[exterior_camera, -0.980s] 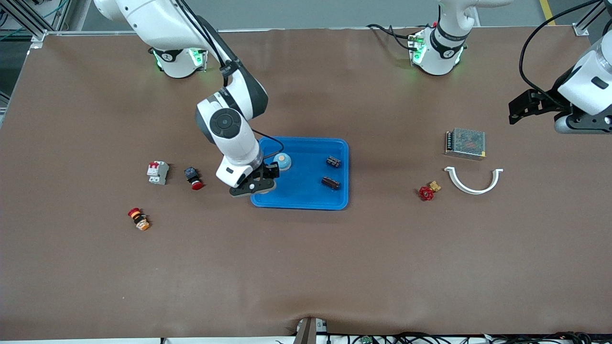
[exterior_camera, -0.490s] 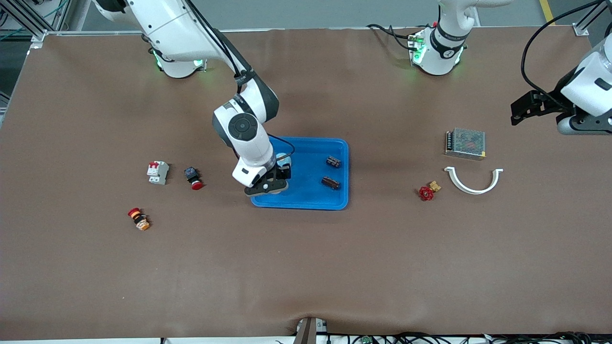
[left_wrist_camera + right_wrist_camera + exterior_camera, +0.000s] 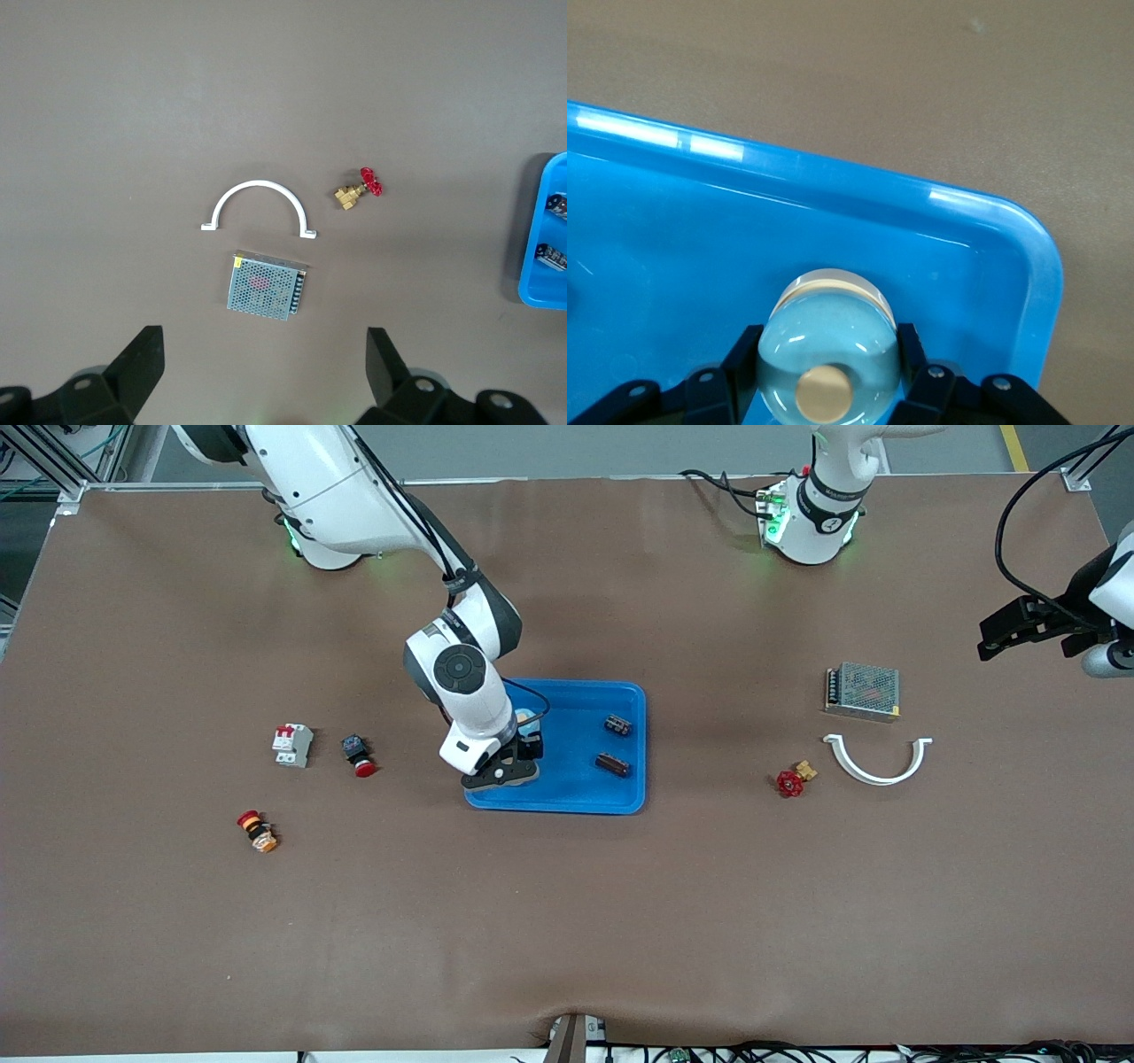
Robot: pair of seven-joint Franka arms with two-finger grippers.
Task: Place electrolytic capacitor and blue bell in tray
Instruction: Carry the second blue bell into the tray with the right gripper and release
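One blue tray (image 3: 576,788) sits just left of the frame's centre in the front view, by far the biggest thing on my brown table (image 3: 567,921). My right gripper (image 3: 524,737) is down inside it, over its left-hand part, fingers pinched on the one blue bell (image 3: 829,347); in my right wrist view the pale blue dome with its cream button fills the space between my black fingers (image 3: 914,354), close to a rounded corner of the tray. Two dark capacitors lie in the tray's right-hand part, one (image 3: 618,725) higher in the frame and one (image 3: 612,763) lower, apart from each other and from the bell. My left gripper (image 3: 264,365) waits at the right edge of the front view, up in the air with its fingers spread wide and nothing between them. Below it, to the right of centre, lie one metal mesh box (image 3: 863,691), then one white half-ring clip (image 3: 877,758) just under it, and one small brass valve with a red handle (image 3: 794,779) to the clip's left. On the left of the frame I count one white breaker (image 3: 291,744), one red push button (image 3: 358,755) beside it, and one red-and-orange button (image 3: 257,831) lower down.
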